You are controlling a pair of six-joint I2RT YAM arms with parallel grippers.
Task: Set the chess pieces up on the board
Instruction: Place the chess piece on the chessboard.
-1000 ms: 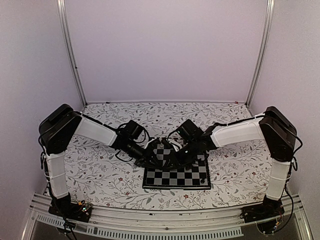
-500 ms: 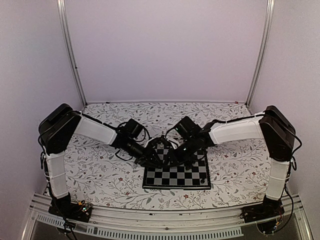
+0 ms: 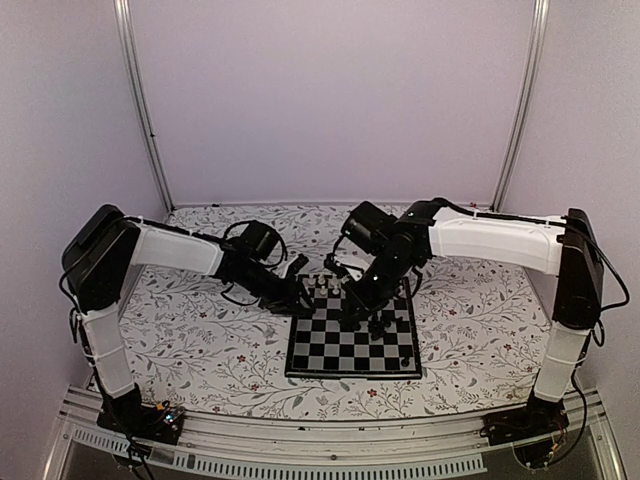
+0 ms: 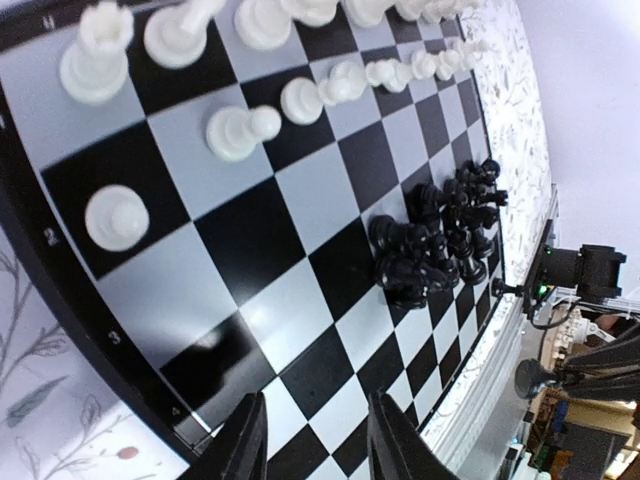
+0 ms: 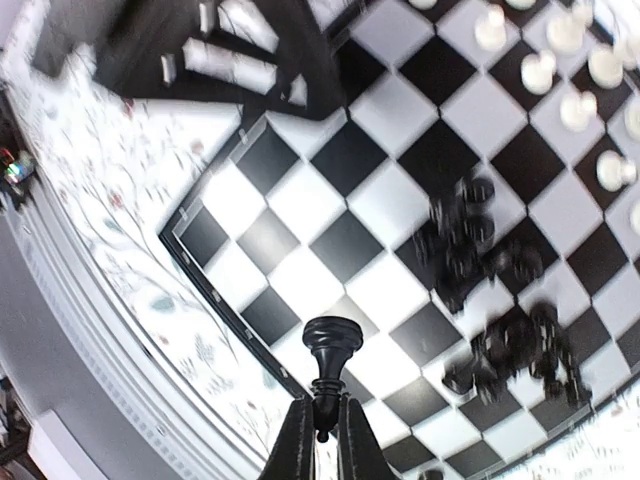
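One black bishop gripped, most of the other black men bunched on the board

One black bishop [image 5: 332, 347] stands upright, pinched by its upper part between the closed fingers [image 5: 300, 445] of the right gripper [image 5: 322, 432]. It is held above the board [image 3: 340, 357], and the squares directly beneath it are bare. Most of the remaining black pieces [image 4: 440, 235] are crowded into a tight clump over a few squares in the board's right half, in no rows. In the right wrist view they are blurred. The white pieces [image 4: 330, 80] are ranged in two lines along the far edge, the taller figures on the outer line and the pawns in front of them. One white pawn [image 4: 115, 217] stands by itself next to the numbered left rim.

The board lies flat on the floral table cover [image 3: 200, 350], about midway between the two arms.

The left gripper [image 4: 315, 440] hangs low over the board's left rim, its fingers apart with nothing between them. Seen from above, it sits just beside the left end of the white lines. The left arm [image 3: 170, 250] reaches it across the cover from the left. The right arm [image 3: 480, 235] comes in from the right over the far part of the board, hiding the right end of the white lines. Its gripper hangs over the middle squares, with the black clump close on its right.
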